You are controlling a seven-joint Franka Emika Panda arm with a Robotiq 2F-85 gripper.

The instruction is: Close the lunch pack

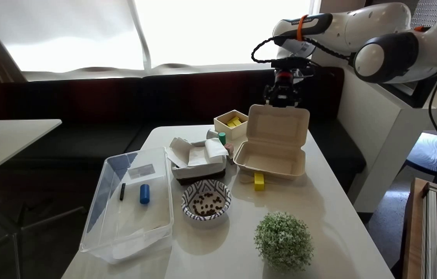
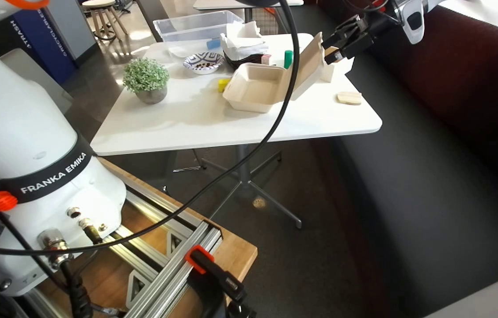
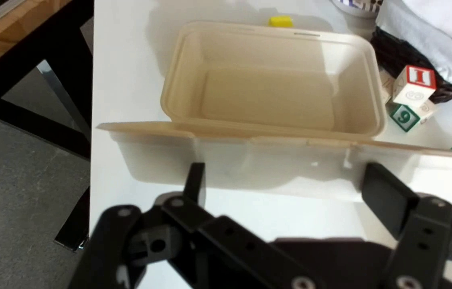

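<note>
The lunch pack (image 1: 270, 157) stands on the white table (image 1: 210, 267), unfolded, its base (image 3: 270, 98) flat and its lid (image 2: 310, 59) raised; in an exterior view the lid leans back, away from the base. On the outer side of the pack's lid the gripper (image 3: 284, 168) is released: the wrist view shows its two black fingers (image 3: 388, 198) spread wide apart along the lid's outer face. Whether the fingertips touch the pack cannot be told. Just off the pack's front edge lies a yellow block (image 1: 259, 181). At one short end of the pack sits a dark wicker basket (image 3: 396, 52) lined with white paper (image 1: 201, 157), and between that basket and the pack are toy blocks (image 3: 415, 85), one with a red-framed face. The white arm (image 1: 346, 31) reaches over from the pack's opposite short end. A green cylinder (image 1: 222, 138) stands upright near the basket's end of the pack, and a square tub (image 1: 240, 131) with yellow pieces (image 1: 234, 122) in it sits just beside the pack's lid. Off the pack's front corner on that same side is a patterned bowl (image 1: 224, 193) with small brown pieces (image 1: 209, 212) on its bottom. Farther from the pack, past the basket, a clear bin (image 1: 125, 224) holds a blue cylinder (image 1: 144, 193) and a thin dark rod (image 1: 122, 192). Well out in front of the pack is a leafy green plant (image 1: 283, 241) in a grey pot (image 2: 152, 95). On the table behind the pack's lid lies a small tan piece (image 2: 349, 98), too unclear to name
</note>
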